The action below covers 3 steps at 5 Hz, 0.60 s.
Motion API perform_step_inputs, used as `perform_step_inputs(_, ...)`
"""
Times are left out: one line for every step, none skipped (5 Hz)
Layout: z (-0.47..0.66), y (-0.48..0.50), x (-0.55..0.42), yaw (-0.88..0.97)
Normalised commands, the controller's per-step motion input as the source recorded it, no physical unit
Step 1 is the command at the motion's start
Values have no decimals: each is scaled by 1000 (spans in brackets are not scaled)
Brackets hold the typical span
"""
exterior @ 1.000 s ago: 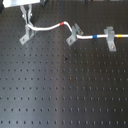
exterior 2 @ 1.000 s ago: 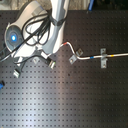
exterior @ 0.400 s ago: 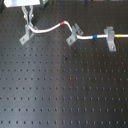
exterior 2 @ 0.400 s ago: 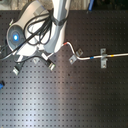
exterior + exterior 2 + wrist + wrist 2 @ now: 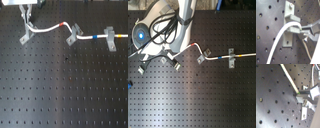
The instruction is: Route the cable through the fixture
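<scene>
The white cable [image 5: 47,28] with red, blue and yellow bands runs from the first exterior view's left to its right. My gripper [image 5: 27,24] is shut on the cable's left end, right over the fixture [image 5: 24,36], a small grey forked clip. In the first wrist view the cable [image 5: 281,37] lies between the fixture's [image 5: 288,25] two prongs, with my gripper [image 5: 307,31] just beside them. The second wrist view shows my gripper [image 5: 304,95] pinching the cable [image 5: 288,78]. In the second exterior view my gripper [image 5: 176,57] stands above the fixture [image 5: 177,64].
The cable passes a second forked clip [image 5: 74,34] and a broader T-shaped bracket [image 5: 110,40] further right. The black perforated board [image 5: 65,90] bears all of them. In the second exterior view the arm's white base with black hoses [image 5: 153,32] fills the upper left.
My gripper has shifted slightly at the fixture with the cable end still in it. The rest of the cable has stayed in place.
</scene>
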Motion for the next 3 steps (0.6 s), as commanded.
perform_step_inputs(2, -273, 21, 206)
perform_step_inputs(48, -357, -476, -60)
perform_step_inputs(10, -236, -523, -286)
